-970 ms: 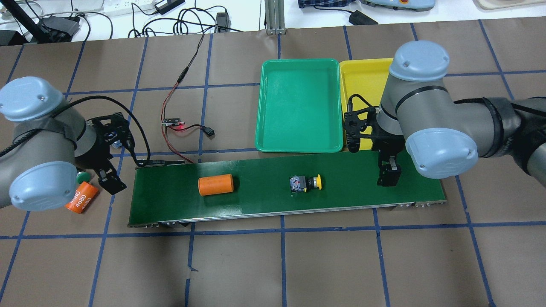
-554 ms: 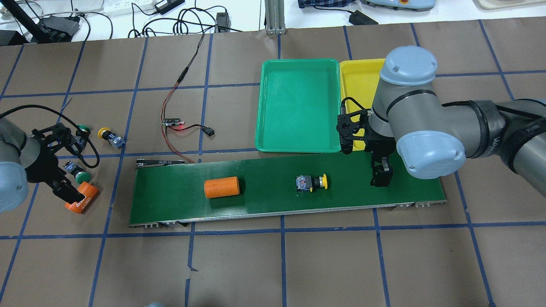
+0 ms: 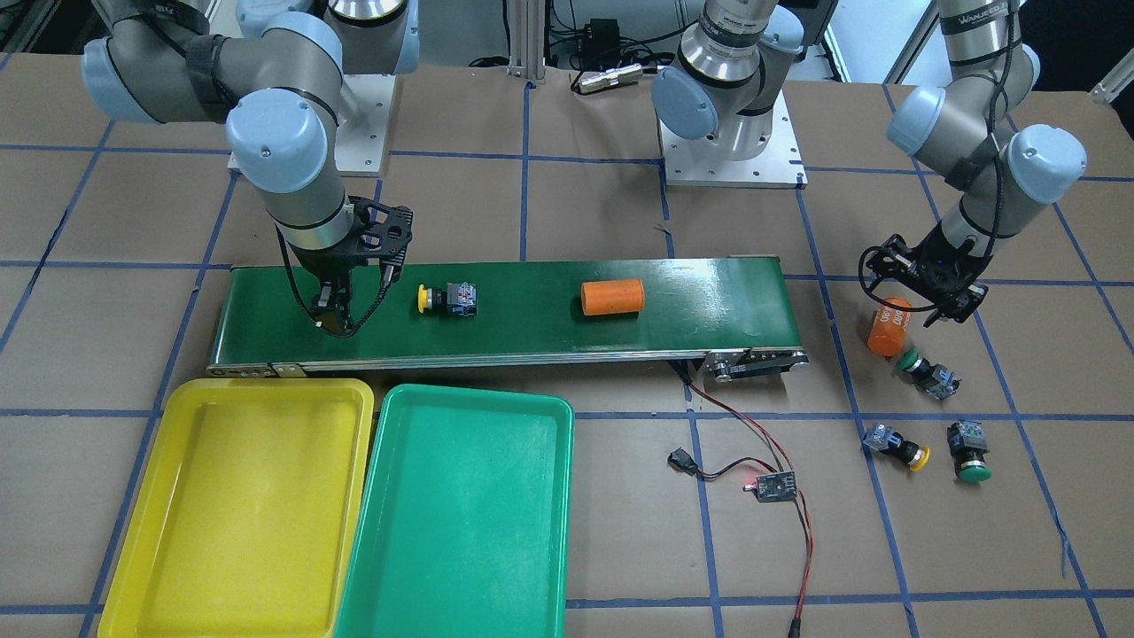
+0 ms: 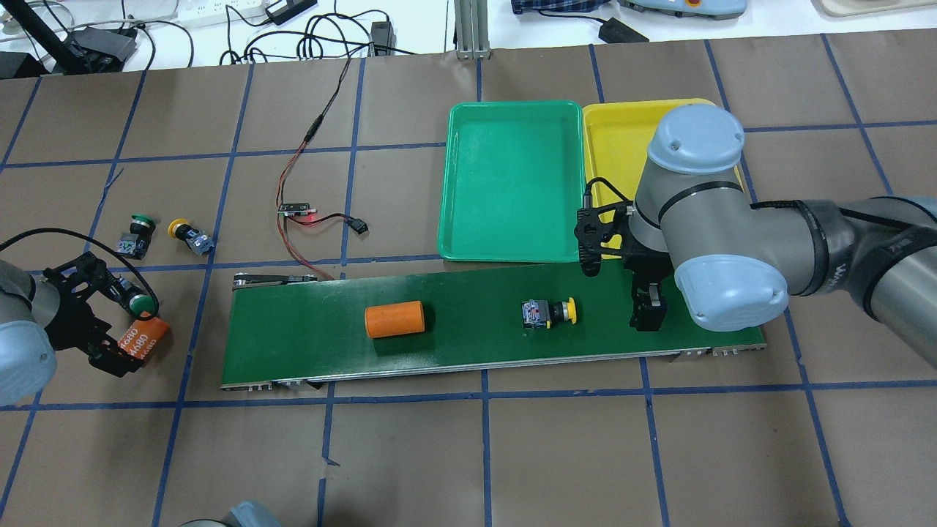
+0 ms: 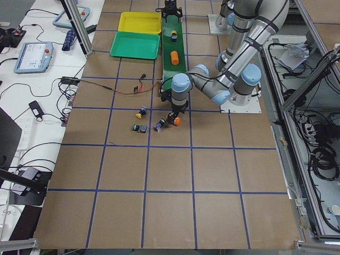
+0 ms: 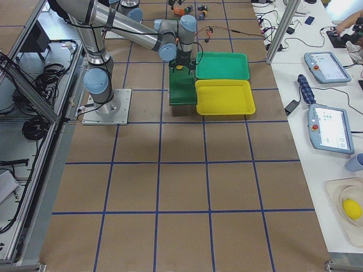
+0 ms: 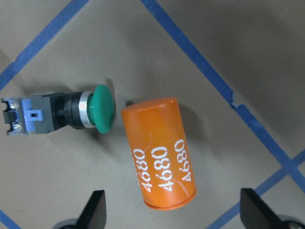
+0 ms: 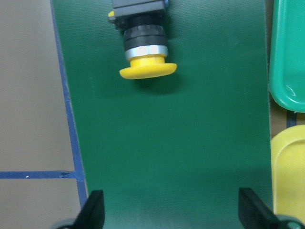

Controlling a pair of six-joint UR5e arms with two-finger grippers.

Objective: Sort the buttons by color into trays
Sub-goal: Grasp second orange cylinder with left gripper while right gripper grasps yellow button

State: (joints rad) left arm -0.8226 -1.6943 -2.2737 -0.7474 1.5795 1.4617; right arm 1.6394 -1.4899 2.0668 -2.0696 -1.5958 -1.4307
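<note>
Now — R gripper [image 8: 171, 214] spread, 1 yellow btn [image 8: 145, 57] near.

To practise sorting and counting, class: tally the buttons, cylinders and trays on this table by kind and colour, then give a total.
yellow buttons: 2
green buttons: 2
orange cylinders: 2
yellow tray: 1
green tray: 1
Total: 8
</note>
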